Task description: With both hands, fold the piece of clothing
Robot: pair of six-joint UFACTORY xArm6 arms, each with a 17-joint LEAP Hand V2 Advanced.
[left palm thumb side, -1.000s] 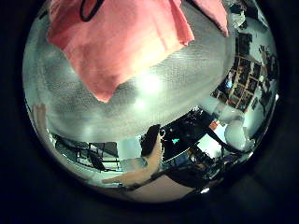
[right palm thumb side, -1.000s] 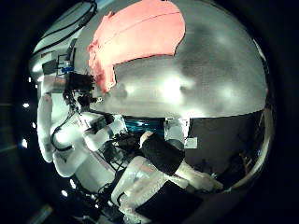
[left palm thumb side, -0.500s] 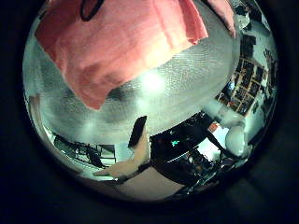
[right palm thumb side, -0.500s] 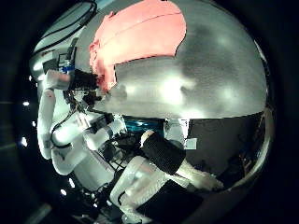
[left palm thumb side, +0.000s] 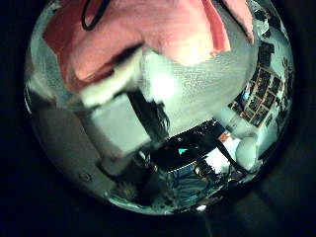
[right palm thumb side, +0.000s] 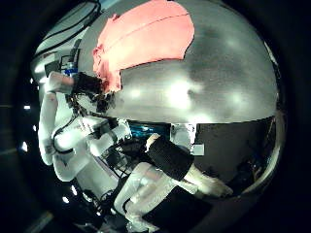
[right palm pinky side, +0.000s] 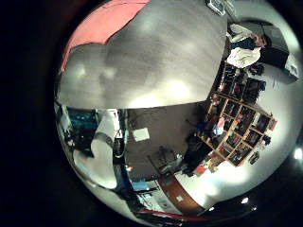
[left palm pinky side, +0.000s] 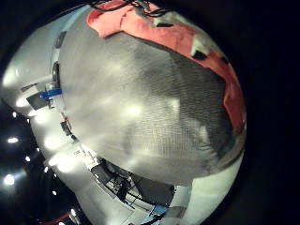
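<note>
Left thumb side palm view: we see the garment (left palm thumb side: pixel 148 35), a pink piece of clothing, lying flat on the grey table (left palm thumb side: pixel 193 89), close under this palm. A white and black part of the left hand (left palm thumb side: pixel 114 114) reaches far into this view and overlaps the garment's near edge; we cannot tell whether its fingers are curled on the cloth.

The left little finger side palm view shows what the thumb side does not: a long bare stretch of table (left palm pinky side: pixel 141 103), with the garment (left palm pinky side: pixel 178 37) only as a strip along the table's far side.

The right thumb side palm view shows the whole garment (right palm thumb side: pixel 146 39) from farther off, spread flat, one end near the table's edge (right palm thumb side: pixel 194 107). At that end, an arm and hand (right palm thumb side: pixel 83 87) meet the cloth; the fingers are too small to read. The right little finger side palm view shows only one corner of the garment (right palm pinky side: pixel 99 24) on the table (right palm pinky side: pixel 161 57).

The right hand's thumb is visible, clear of the cloth, but we cannot tell the hand's state.

No containers are visible.

The garment's long axis cannot be determined from these views.
</note>
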